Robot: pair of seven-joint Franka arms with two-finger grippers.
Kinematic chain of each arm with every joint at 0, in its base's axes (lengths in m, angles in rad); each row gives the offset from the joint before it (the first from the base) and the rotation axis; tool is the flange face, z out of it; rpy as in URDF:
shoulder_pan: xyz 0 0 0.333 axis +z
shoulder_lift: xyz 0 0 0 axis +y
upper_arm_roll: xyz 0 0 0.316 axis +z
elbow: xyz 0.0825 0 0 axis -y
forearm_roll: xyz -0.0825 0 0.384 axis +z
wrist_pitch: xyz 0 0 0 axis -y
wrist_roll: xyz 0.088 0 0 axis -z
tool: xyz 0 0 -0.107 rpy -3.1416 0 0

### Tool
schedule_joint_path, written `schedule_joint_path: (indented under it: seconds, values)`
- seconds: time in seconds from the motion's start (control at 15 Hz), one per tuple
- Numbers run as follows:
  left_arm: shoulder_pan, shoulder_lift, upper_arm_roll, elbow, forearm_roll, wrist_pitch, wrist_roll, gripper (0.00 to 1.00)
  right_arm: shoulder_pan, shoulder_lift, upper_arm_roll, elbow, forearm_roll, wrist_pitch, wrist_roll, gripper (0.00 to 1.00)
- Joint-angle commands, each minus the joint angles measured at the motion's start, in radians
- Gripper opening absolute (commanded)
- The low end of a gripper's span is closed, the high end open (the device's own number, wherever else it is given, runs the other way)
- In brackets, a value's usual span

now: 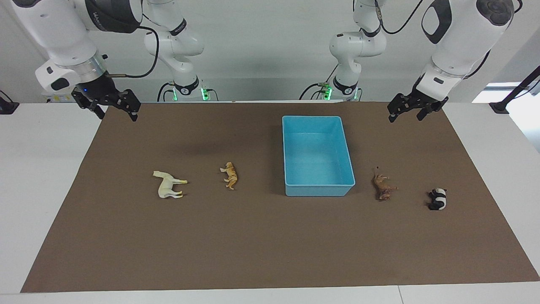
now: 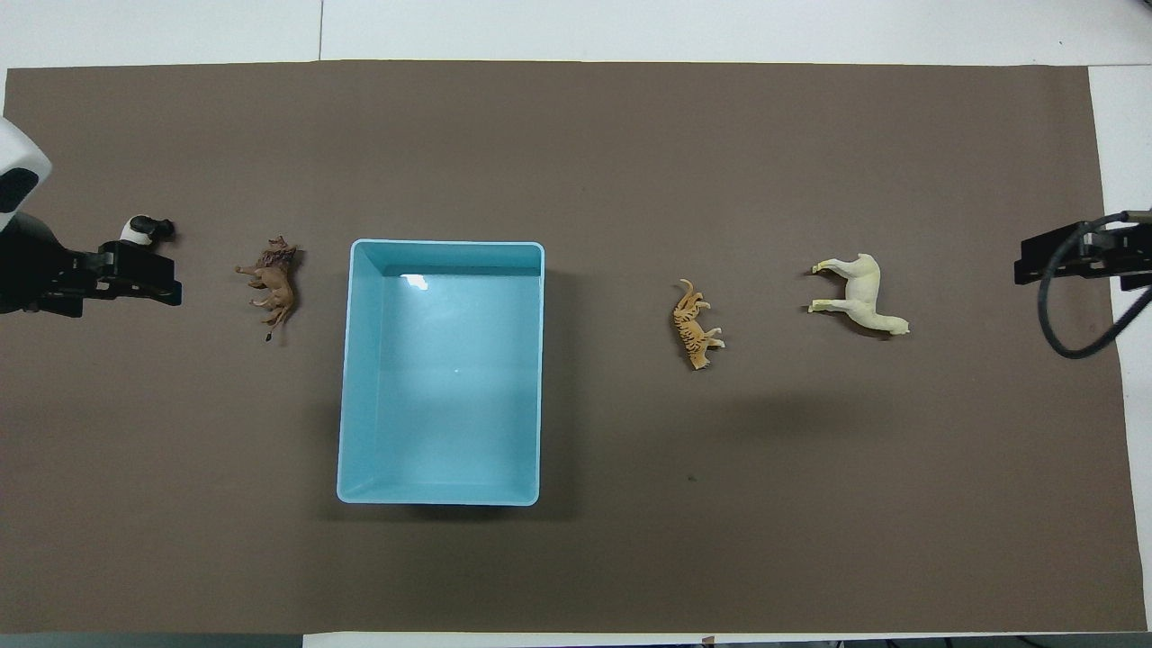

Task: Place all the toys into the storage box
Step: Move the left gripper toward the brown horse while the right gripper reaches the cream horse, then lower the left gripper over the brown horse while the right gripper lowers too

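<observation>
The light blue storage box [image 1: 318,119] [image 2: 445,244] stands empty mid-mat. All toys lie on their sides on the mat. The cream-white horse [image 1: 168,185] [image 2: 859,292] and the tan-orange one [image 1: 230,175] [image 2: 695,326] lie toward the right arm's end. The dark brown one [image 1: 382,186] [image 2: 273,286] and the panda [image 1: 438,199] [image 2: 144,228] lie toward the left arm's end. My right gripper [image 1: 118,114] [image 2: 1048,261] hangs open and empty over the mat's edge. My left gripper [image 1: 406,117] [image 2: 135,274] hangs open and empty, raised; from overhead it partly covers the panda.
A brown mat [image 1: 270,245] [image 2: 576,558] covers the white table [image 1: 42,169]. A black stand [image 1: 506,103] sits off the mat at the left arm's end.
</observation>
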Motion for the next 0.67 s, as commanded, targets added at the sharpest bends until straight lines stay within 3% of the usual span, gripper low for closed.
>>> schedule_joint_path:
  seconds: [0.0,0.13,0.4,0.6]
  values:
    - [0.010,-0.019,-0.006,-0.006,0.010,0.013,-0.005,1.00,0.034,-0.037,0.004,-0.167,0.006,0.156,0.074,1.00]
    - [0.010,-0.019,-0.007,-0.011,0.024,0.031,-0.025,1.00,0.039,-0.003,0.004,-0.228,0.008,0.239,0.073,1.00]
    - [0.026,-0.005,-0.002,-0.110,0.030,0.246,-0.028,1.00,0.063,0.051,0.004,-0.337,0.011,0.455,0.082,1.00]
    - [0.045,0.059,-0.002,-0.193,0.039,0.422,-0.020,1.00,0.065,0.112,0.004,-0.388,0.011,0.593,0.018,1.00]
